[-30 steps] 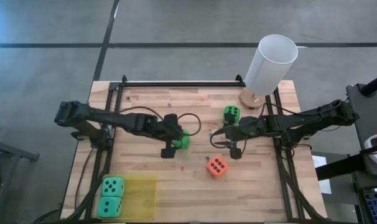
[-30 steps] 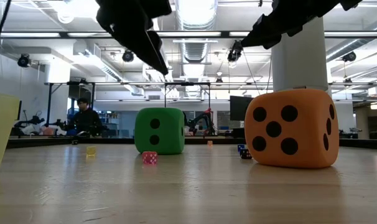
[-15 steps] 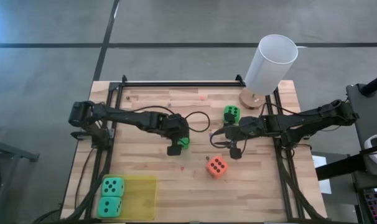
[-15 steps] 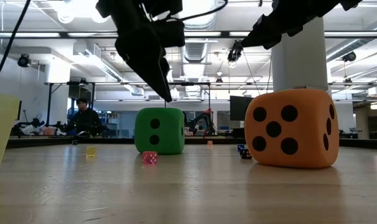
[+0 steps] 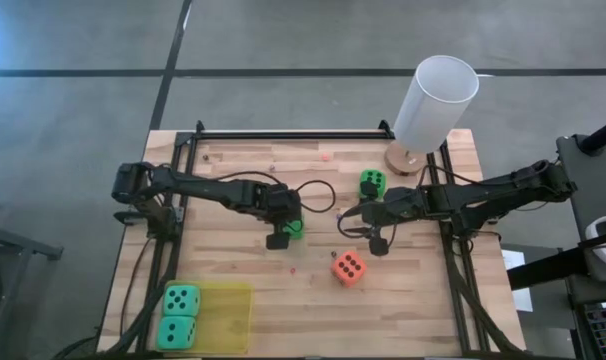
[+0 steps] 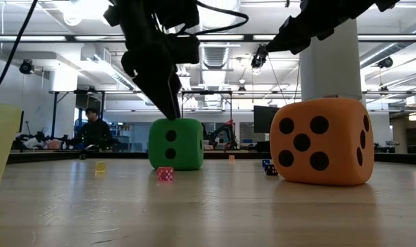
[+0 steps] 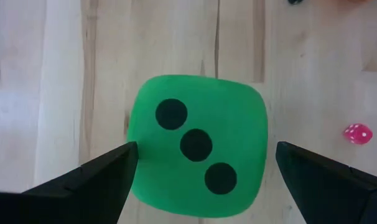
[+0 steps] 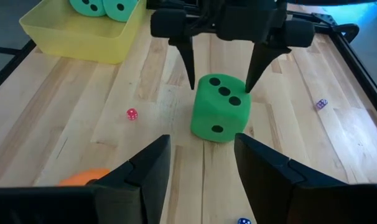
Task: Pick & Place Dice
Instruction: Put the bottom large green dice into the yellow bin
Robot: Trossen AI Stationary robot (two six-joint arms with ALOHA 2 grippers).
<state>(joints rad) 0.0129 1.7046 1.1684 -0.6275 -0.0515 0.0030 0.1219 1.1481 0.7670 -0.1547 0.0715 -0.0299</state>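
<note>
Yellow tray (image 5: 228, 318) sits at the table's (image 5: 423, 310) 7 o'clock corner w/ both teal dice (image 5: 180, 315) inside, stacked along its outer end; rest of tray bare. White cylinder (image 5: 435, 102) stands upright on a round wooden base at approx 1 o'clock; can't see inside it.

Vs a sec ago: left arm has reached further toward centre and its gripper has dropped, from well above the green die to fingertips level w/ the die's top edges. Right arm hasn't shifted. Dice haven't moved.

Left gripper (image 7: 201, 163) is spread wide, one finger each side of the green die (image 7: 196, 146), three-pip face up; a small gap shows on one side only, jaws still open, so not yet gripped, nothing held. That die lies just left of table centre. From the right wrist view the left fingers (image 8: 190, 62) straddle its top corners.

Right gripper (image 5: 376, 238) hovers just right of centre, fingers apart, holding nothing. Second green die (image 5: 372, 183) lies at 12 o'clock from it, orange-red die (image 5: 348, 267) at approx 7 o'clock from it, near. A tiny pink die (image 7: 358, 133) lies close to the straddled green one.
</note>
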